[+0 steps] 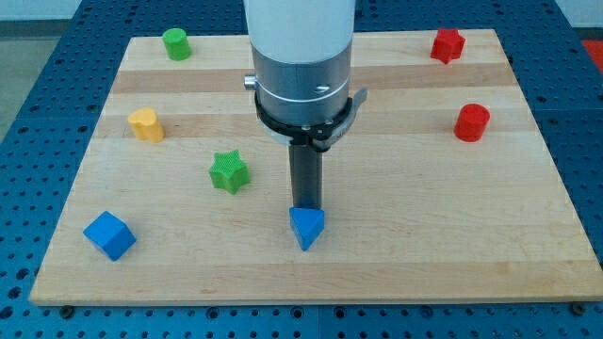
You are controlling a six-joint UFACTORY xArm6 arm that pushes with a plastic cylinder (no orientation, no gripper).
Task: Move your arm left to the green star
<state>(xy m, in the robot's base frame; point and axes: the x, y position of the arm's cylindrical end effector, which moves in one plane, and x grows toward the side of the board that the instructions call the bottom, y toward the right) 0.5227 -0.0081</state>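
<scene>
Green star (228, 172) near, view's left of my tip (305, 208).

I count seven blocks on my surface (528, 202). Two are green: one green cylinder (175, 43) and one green star (228, 172). Two are red: one red star (448, 45) and one red cylinder (471, 122). Two are blue: one blue cube (109, 234) and one blue triangular block (307, 227). One is yellow: a single yellow block (145, 123), rounded in shape.
</scene>
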